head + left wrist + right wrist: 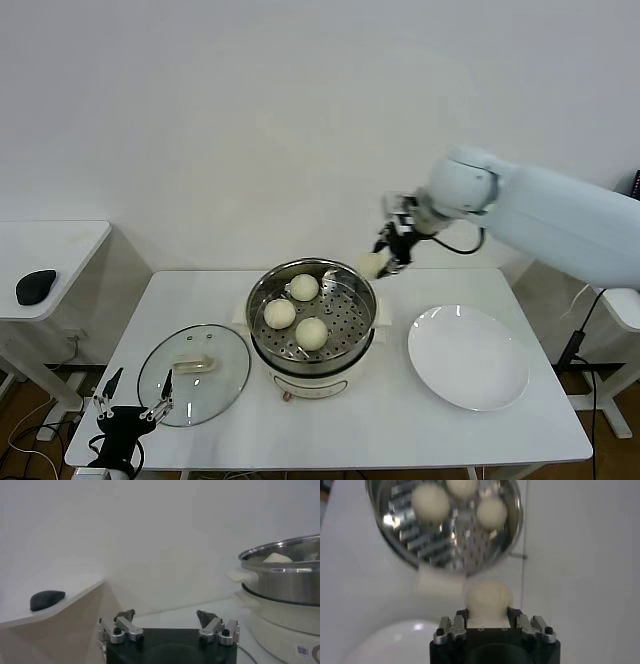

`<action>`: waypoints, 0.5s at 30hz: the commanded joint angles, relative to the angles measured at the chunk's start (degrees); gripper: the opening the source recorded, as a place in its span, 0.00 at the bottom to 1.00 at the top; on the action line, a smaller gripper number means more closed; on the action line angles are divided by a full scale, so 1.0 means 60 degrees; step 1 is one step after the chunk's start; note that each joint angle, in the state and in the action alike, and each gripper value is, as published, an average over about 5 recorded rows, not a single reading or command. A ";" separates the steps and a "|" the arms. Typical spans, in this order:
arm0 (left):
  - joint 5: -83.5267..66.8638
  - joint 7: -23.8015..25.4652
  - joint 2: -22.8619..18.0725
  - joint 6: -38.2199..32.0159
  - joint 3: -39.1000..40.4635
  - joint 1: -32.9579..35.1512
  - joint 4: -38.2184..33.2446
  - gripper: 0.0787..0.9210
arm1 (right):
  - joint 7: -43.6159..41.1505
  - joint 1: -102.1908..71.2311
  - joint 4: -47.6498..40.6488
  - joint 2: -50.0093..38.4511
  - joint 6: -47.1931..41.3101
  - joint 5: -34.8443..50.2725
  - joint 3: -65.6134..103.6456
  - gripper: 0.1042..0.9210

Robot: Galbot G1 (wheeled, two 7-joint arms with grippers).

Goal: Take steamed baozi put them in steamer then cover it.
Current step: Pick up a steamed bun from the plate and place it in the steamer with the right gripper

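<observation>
Our right hand (385, 262) hangs in the air just beyond the far right rim of the steamer (312, 322), its fingers pinching the fourth baozi (372, 264) from both sides. In the right wrist view that bun (488, 597) fills the gap between the fingers (454, 625), with the steamer's tray (445, 525) farther off and the white plate (385, 642) showing as a pale curve near the hand.

Three baozi already lie on the perforated tray: one toward the far side (304, 287), one on the left (280, 313) and one toward the near side (312, 333), close together but not stacked. The steamer stands near the middle of the table (380, 420) on its cream-white base.

The plate (468, 357) rests on the table to the right of the steamer, apart from it, with nothing on it.

The cover (194, 374) lies flat on the table to the left of the steamer, its bar handle (195, 366) up.

Our left hand (130, 404) waits in the air above the near left corner of the table, just beside the cover's near edge, fingers spread wide and holding nothing. In the left wrist view (167, 621) its fingertips stand well apart, with the steamer's wall (287, 582) off to one side.

A dark computer mouse (36, 286) sits on a separate side table (70, 240) at the left.
</observation>
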 commanded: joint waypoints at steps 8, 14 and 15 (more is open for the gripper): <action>-0.0081 -0.0002 -0.0045 -0.0030 -0.0048 0.0005 -0.0001 0.88 | 0.0639 -0.0622 -0.0929 0.2340 -0.1490 0.0489 -0.1242 0.50; -0.0089 0.0000 -0.0083 -0.0028 -0.0036 -0.0055 0.0039 0.88 | 0.0660 -0.1003 -0.1355 0.2344 -0.1414 -0.0058 -0.1112 0.50; -0.0089 -0.0001 -0.0089 -0.0031 -0.0036 -0.0057 0.0053 0.88 | 0.0671 -0.1081 -0.1423 0.2355 -0.1399 -0.0147 -0.1078 0.50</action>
